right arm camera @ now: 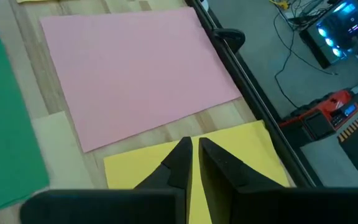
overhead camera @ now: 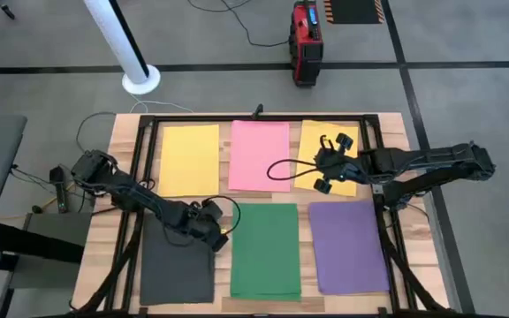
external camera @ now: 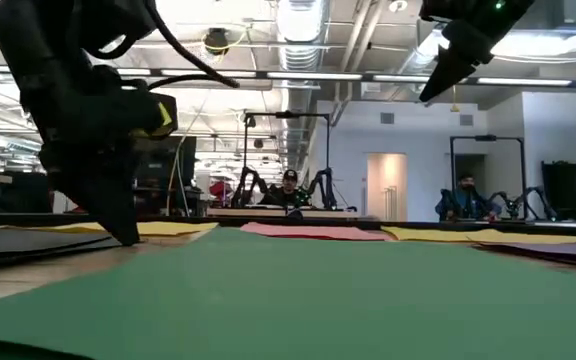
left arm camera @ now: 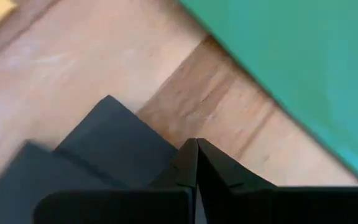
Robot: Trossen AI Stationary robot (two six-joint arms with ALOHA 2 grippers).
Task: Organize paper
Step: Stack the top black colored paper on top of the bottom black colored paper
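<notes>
Paper (overhead camera: 264, 250) is thin, limp, flat: lift at a corner. Left hand (overhead camera: 212, 224) clenched beside green sheet; right hand (overhead camera: 329, 162) nearly closed, empty.

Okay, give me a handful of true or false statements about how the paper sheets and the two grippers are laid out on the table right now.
1. The pink sheet lies between two yellow sheets. True.
2. The green sheet overlaps the purple sheet. False: bare wood separates them.
3. The left gripper is at the corner of the dark grey sheet. True.
4. The right gripper hangs over the green sheet. False: it is over the right-hand yellow sheet.
5. The left gripper is wide open. False: its fingers are shut.
</notes>
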